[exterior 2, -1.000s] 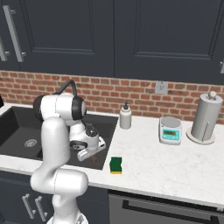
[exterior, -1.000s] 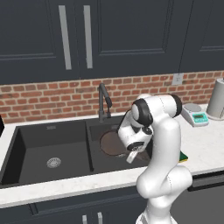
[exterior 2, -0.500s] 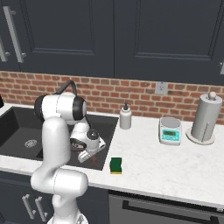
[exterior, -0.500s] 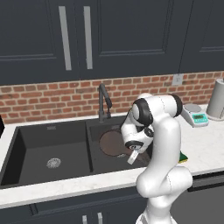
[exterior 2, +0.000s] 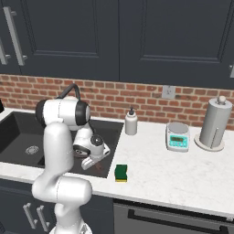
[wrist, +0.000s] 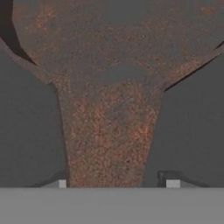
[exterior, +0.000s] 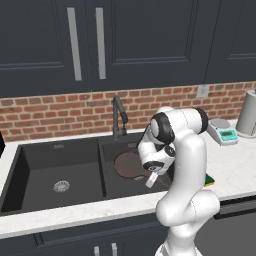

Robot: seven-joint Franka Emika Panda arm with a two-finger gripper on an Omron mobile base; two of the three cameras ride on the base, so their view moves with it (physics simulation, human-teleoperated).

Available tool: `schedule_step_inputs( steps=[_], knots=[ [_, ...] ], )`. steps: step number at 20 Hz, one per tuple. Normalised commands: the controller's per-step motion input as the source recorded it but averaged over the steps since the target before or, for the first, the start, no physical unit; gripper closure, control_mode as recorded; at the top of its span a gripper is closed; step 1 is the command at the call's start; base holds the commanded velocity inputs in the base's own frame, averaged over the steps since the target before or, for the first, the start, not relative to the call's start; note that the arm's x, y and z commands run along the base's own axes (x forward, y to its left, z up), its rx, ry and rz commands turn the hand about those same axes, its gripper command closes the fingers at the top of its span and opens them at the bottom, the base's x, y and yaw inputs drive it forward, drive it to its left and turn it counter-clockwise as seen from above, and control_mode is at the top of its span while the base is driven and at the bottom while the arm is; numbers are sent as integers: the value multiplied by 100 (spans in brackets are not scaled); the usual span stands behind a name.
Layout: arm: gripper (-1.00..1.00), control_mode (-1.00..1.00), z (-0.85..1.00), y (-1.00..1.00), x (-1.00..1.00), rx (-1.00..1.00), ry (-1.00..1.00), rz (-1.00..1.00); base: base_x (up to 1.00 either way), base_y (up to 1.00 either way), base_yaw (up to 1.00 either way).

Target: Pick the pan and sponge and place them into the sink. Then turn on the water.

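Down in the right basin of the sink [exterior: 30,165], the pan [exterior: 131,164] is not yet lying flat on the basin floor with its handle reaching toward the front wall; the gripper [exterior: 150,181] is hanging low over that handle, which in the hand view is running straight up between the fingertips [wrist: 173,183] into the rusty bowl of the pan; the jaws are standing somewhat apart on either side of the handle, and whether they are touching it I cannot tell, so this is probably the letting-go; the sponge [exterior 2: 121,172] is sitting on the counter [exterior 2: 183,173] near its front edge, just beside the sink's right rim, within easy reach for the next pick; no water is running from the faucet [exterior: 119,116].
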Motion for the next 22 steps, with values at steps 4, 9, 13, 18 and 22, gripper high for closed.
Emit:
schedule_step_inputs(
  steps=[4,9,13,18,22],
  knots=[
    [-100,-100,5,0,-10,1,3,-1,0,0,0],
    [-100,-100,53,-5,-41,9,0,-1,0,0,0],
    [-100,-100,81,-14,-47,13,-7,-4,0,0,0],
    [-100,-100,95,-11,-29,12,-8,-10,0,0,0],
    [-100,-100,100,-1,-3,10,-1,-10,0,0,0]
  ],
)
